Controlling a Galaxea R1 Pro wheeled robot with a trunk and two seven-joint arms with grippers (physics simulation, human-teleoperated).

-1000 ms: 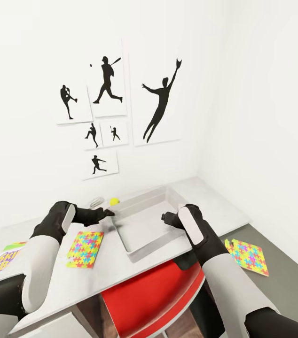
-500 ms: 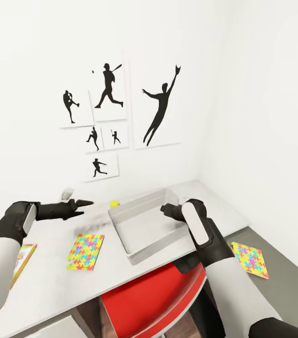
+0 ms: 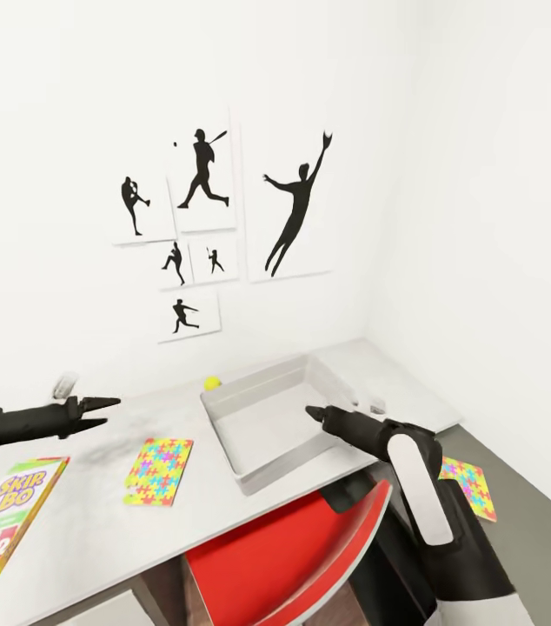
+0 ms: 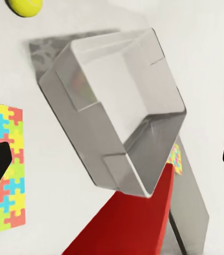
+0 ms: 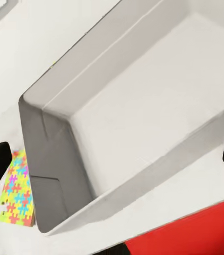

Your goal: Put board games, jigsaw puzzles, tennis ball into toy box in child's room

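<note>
The empty toy box [image 3: 286, 459] sits on the table [image 3: 93, 513] below the wall pictures. Just behind its far left corner lies the tennis ball [image 3: 213, 382]. One jigsaw puzzle [image 3: 159, 470] lies flat to the left of the box, and a second puzzle [image 3: 468, 487] rests on the lower dark desk. A board game [image 3: 8, 520] lies at the table's left end. My left gripper [image 3: 110, 411] hovers open over the table, well left of the ball. My right gripper [image 3: 315, 413] is over the box's near right part, open and empty; its wrist view looks into the toy box [image 5: 48, 154].
A red chair [image 3: 293, 556] is tucked under the table's front edge, below the box. The lower dark-grey desk [image 3: 527, 504] adjoins the table on the right. White walls close the corner behind and to the right. The left wrist view looks over the toy box [image 4: 85, 127] and tennis ball [image 4: 24, 6].
My left arm has swung left, away from the ball, uncovering the board game. My right arm has drawn back and to the right, its gripper still over the box. The view has tilted slightly.
</note>
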